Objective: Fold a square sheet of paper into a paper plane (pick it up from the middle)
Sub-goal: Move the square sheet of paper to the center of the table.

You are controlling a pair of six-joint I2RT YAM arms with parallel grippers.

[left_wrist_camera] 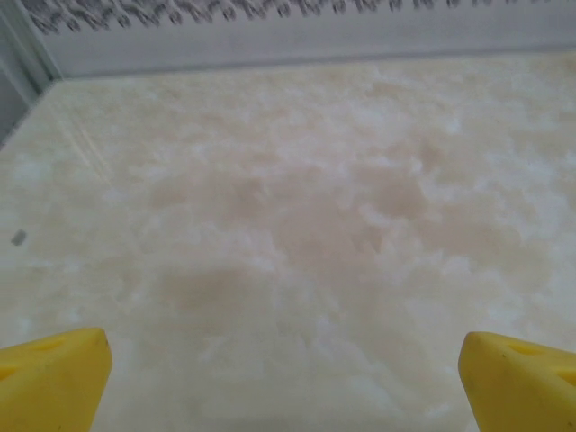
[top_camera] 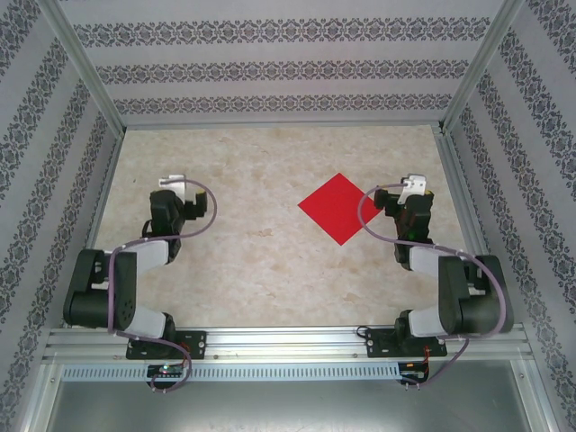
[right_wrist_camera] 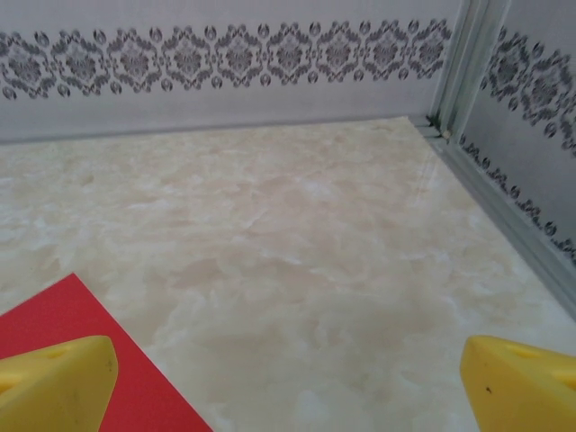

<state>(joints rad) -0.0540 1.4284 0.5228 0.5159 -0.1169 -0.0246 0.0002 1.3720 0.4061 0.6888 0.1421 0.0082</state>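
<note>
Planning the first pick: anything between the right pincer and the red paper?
Nothing visible. The red paper lies flat on the table just to the left of the right pincer. The pincer is open, and in its wrist view the paper's corner lies by one fingertip.

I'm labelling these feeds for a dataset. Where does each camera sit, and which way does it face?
Top external: fixed above and behind the arm bases, looking down on the table, both arms, the left claw, the right claw and the square sheet of paper.
Left wrist: on the left wrist, looking low across the table toward the back wall; yellow fingers at the bottom corners.
Right wrist: on the right wrist, facing the far right corner; yellow fingers, paper corner lower left.
Shared: top external and right wrist both show the paper.
</note>
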